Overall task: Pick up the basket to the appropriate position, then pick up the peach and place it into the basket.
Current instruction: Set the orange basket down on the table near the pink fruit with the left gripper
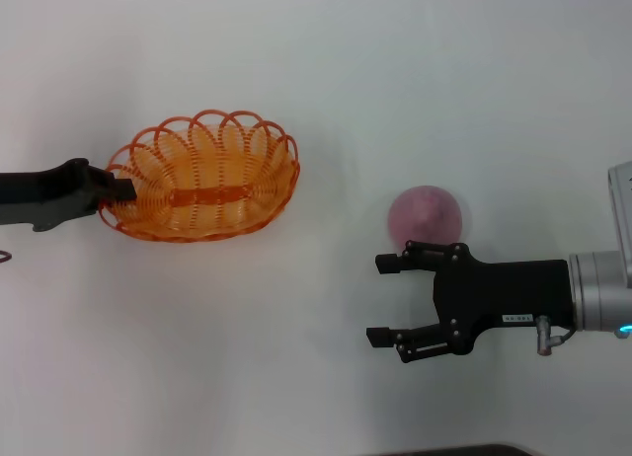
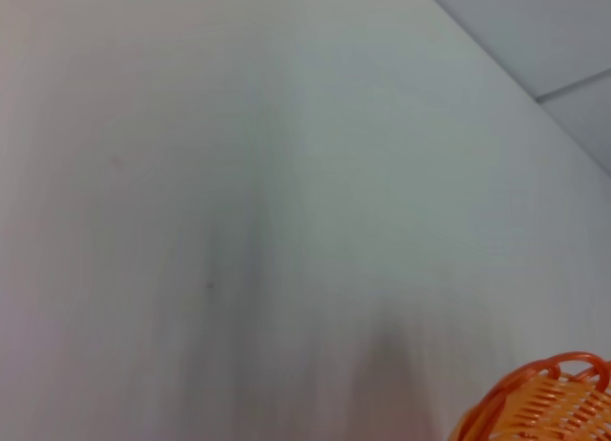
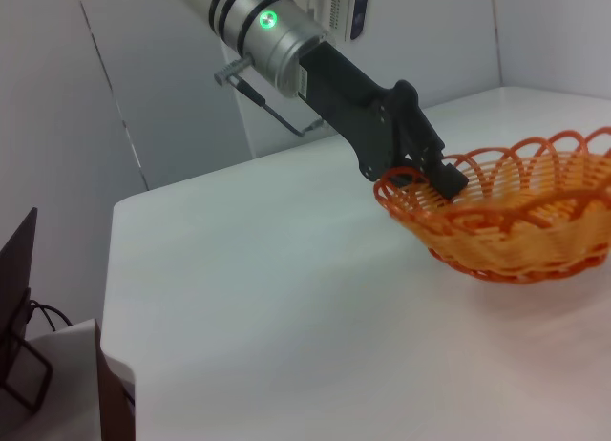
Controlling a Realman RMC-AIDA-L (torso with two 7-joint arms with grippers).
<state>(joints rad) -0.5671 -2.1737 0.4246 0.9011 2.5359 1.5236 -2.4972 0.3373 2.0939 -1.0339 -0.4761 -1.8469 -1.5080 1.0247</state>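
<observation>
My left gripper [image 1: 122, 190] reaches in slanting down from left, fingers clamped on scalloped rim at left end of shallow oval orange wire basket [image 1: 202, 176] (right wrist view shows same pinch on rim [image 3: 434, 174]). Basket sits on white table [image 1: 296, 357]. My right gripper [image 1: 385, 300] stretches in level from right, fingers spread wide, holding nothing. Round matte pink peach [image 1: 425, 215] rests on table just beyond my upper finger [image 1: 407, 260], outside gap, well apart from basket.

No text, label or number can be read anywhere.
</observation>
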